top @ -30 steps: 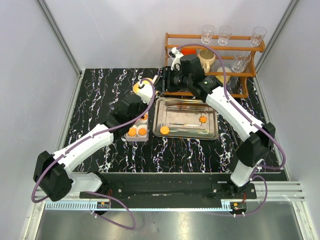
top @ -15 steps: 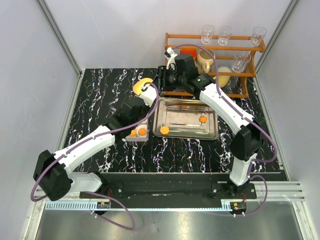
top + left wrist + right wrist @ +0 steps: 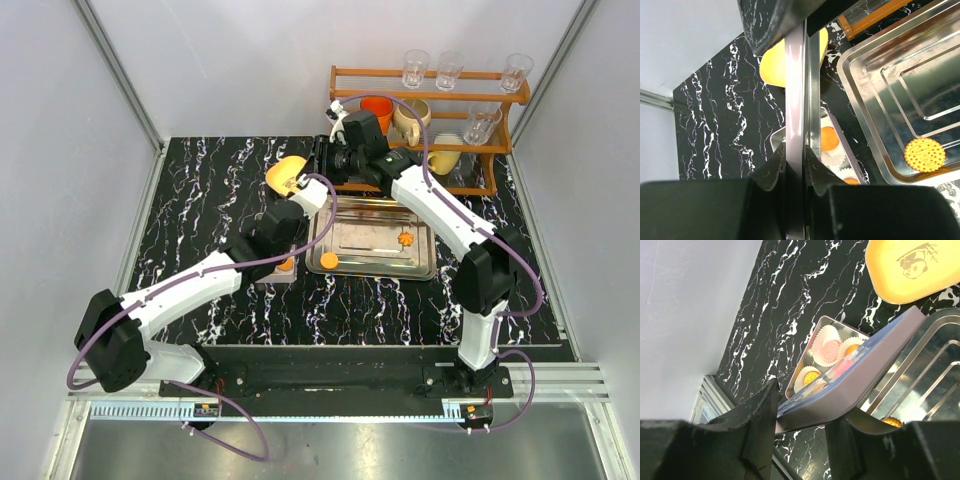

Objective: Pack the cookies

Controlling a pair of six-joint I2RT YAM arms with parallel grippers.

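The tin lid [image 3: 865, 370], blue on top with a pale rim, hangs tilted over the table. My right gripper [image 3: 802, 410] is closing on its near end. My left gripper [image 3: 801, 165] is shut on the lid's thin edge [image 3: 795, 100], seen edge-on. From above both grippers meet at the lid [image 3: 322, 160]. The open tin [image 3: 812, 337] holds cookies in white paper cups: a pink one [image 3: 829, 351] and two orange ones [image 3: 811, 377]. Two orange cookies lie in the steel tray [image 3: 425, 270]: a round one [image 3: 329, 260] and a flower-edged one [image 3: 405, 238].
A yellow panda plate [image 3: 285, 175] lies behind the tin. A wooden rack [image 3: 430, 100] with glasses, mugs and an orange cup stands at the back right, close behind the right arm. Grey walls close in both sides.
My left gripper has turned a little, still on the lid. My right gripper has shifted slightly left with the lid. The cookies have not moved.
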